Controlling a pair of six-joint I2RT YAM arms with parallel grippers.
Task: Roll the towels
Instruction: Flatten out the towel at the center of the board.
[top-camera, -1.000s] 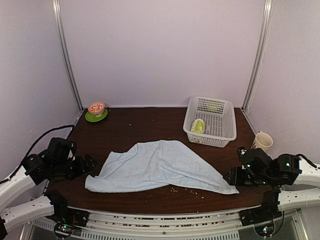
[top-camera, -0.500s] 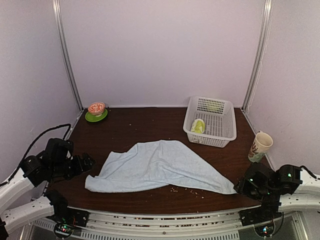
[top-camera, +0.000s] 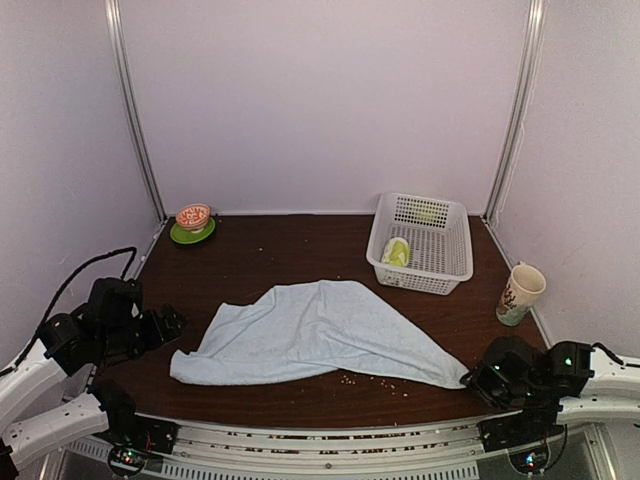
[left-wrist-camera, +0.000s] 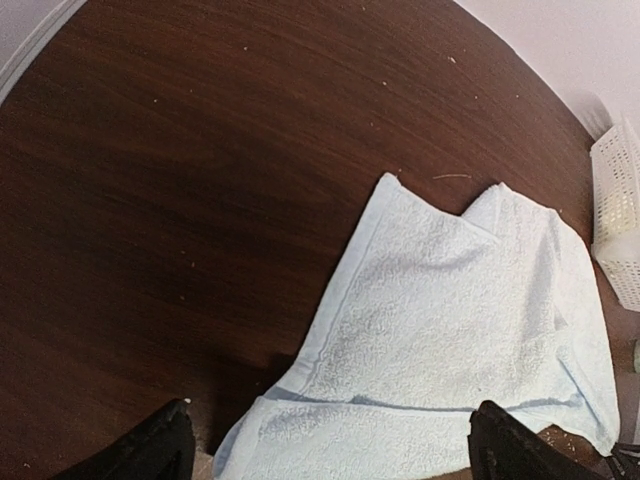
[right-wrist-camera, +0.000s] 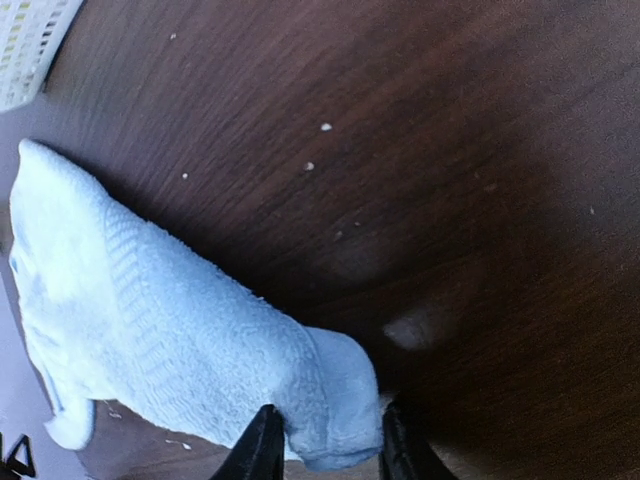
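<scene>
At the near right edge, your right gripper (right-wrist-camera: 328, 440) pinches just a corner tip of the light-blue towel (top-camera: 310, 335) spread across the middle, the left gripper (left-wrist-camera: 333, 420) gaping empty; a quick pull could slip it free.

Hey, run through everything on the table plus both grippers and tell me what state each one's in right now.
light-blue towel: unrolled, lying spread out.
yellow-green towel: bundled up inside the basket.
basket: upright, holding that towel.
cup: upright.
bowl: upright on the green saucer.
left gripper: open, holding nothing.
right gripper: closed on the light-blue towel's corner.
</scene>
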